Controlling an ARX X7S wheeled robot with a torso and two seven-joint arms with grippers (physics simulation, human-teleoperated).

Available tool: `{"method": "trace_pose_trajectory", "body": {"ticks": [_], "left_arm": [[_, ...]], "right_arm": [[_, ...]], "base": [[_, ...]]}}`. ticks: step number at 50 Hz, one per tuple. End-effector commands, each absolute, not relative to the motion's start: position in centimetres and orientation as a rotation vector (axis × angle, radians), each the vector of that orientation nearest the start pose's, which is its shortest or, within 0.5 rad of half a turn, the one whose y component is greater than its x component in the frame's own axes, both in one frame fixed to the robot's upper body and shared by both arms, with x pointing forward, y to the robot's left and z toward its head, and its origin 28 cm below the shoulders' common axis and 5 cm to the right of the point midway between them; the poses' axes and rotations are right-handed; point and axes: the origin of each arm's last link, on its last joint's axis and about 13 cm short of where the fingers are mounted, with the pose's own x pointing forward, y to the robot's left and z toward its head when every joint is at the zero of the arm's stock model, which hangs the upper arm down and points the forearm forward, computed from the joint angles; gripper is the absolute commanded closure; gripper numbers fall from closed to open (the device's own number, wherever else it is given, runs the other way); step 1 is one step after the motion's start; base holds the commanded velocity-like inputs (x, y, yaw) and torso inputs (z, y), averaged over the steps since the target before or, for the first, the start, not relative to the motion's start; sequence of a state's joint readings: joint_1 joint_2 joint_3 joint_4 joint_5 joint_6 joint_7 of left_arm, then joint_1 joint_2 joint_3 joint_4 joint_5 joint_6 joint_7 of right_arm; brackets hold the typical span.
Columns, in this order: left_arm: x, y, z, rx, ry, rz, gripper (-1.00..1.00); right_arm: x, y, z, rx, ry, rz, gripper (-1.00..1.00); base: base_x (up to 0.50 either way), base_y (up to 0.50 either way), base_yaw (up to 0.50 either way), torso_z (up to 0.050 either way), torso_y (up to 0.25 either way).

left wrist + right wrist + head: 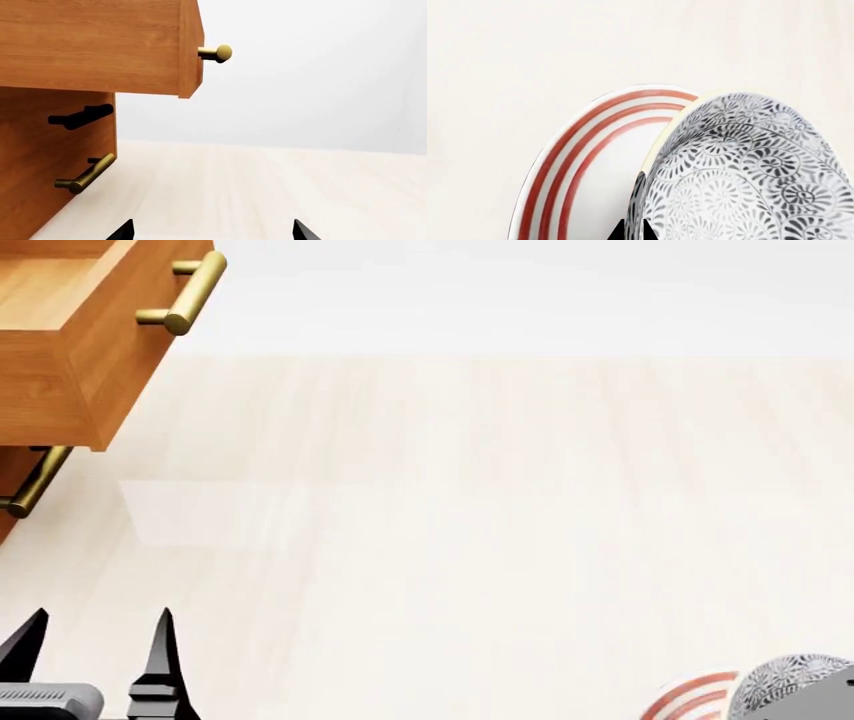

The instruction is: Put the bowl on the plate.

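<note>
Pretty close to done, I think. My right gripper (634,231) has the bowl (740,175) pinched by its rim, one finger on each side of the wall, and the plate (580,165) sits right under and just beyond it. Can't tell if the bowl's touching down yet. Left gripper (94,650) is spread wide, holding nothing, over the bench (507,500) near the drawers (80,350). Left to do: lower and let go.

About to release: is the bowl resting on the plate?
Cannot tell. In the right wrist view the bowl overlaps the plate, but its base is hidden.
</note>
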State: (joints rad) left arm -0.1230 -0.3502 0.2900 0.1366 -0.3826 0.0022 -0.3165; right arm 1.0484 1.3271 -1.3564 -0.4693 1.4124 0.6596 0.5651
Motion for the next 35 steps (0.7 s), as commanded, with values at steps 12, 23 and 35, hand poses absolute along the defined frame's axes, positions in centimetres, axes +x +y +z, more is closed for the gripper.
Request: {"method": "trace_pose_trajectory", "body": {"ticks": [12, 23, 35], "left_arm": [[23.03, 22.09, 6.17, -0.053, -0.139, -0.008, -1.0], [23.03, 22.08, 6.18, -0.054, -0.139, -0.008, -1.0], [23.01, 21.91, 6.31, -0.052, -0.138, -0.012, -1.0]], "right_arm": [[18.53, -21.75, 14.95, -0.45, 0.721, 0.164, 1.0], [18.67, -21.71, 14.66, -0.447, 0.725, 0.171, 1.0], [18.24, -21.91, 15.15, -0.419, 0.704, 0.162, 1.0]], "base": [[0.0, 0.0, 0.0, 0.0, 0.001], [0.0, 0.0, 0.0, 0.0, 0.0], [0.0, 0.0, 0.0, 0.0, 0.0]]}}
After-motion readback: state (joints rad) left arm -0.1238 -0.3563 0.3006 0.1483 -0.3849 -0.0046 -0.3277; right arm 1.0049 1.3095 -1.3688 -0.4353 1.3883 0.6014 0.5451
